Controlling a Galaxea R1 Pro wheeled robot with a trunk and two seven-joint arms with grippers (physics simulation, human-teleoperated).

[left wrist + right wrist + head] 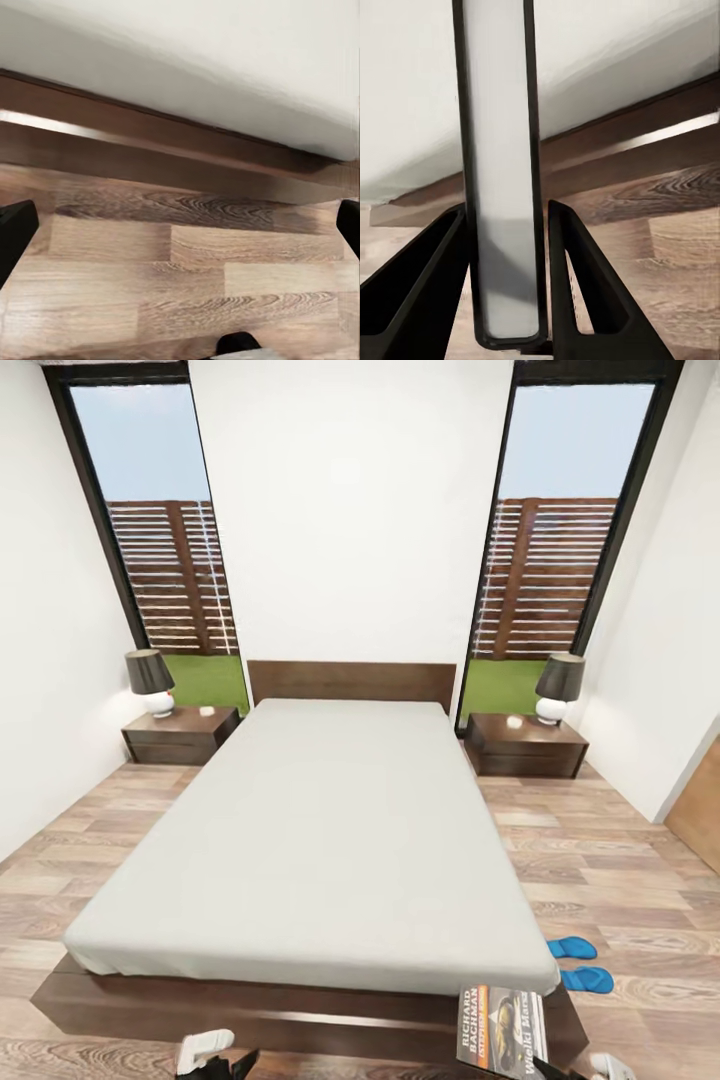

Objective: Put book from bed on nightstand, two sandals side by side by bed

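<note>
A: What is the right gripper [510, 285] doing?

B: It is clamping the book [502, 1028], with its two dark fingers [427, 285] pressing on the covers at either side. The right wrist view is looking along the book's pale page edge, so it is standing edge-on between them. From the head view the book is hanging just off the foot corner of the bed [320, 830], on the robot's right side, above the frame.

A: How is it likely to handle?

B: I'm judging it light and thin, a paperback, so it is probably bending a little if taken far from the spine. The covers look glossy and may be slipping under a loose hold. Pinching flat across both covers, as now, seems the sound grip.

A: And the left gripper [180, 225]?

B: It is standing released with nothing between its widely parted fingertips, facing the floor [187, 292] just beside the bed's foot rail.

A: Where are the sandals [580, 964]?

B: They are lying on the floor just beside the bed's right edge, near the foot, close to each other and roughly parallel. Being flat and small, they are probably light; I'd be taking each across its sole.

A: Further off?

B: A nightstand [526, 746] is standing beside the bed's head on the right, carrying a lamp [558, 690] on its surface, with bare top in front. The left nightstand [180, 734] is flanking the head likewise, with a second lamp [151, 682].
</note>
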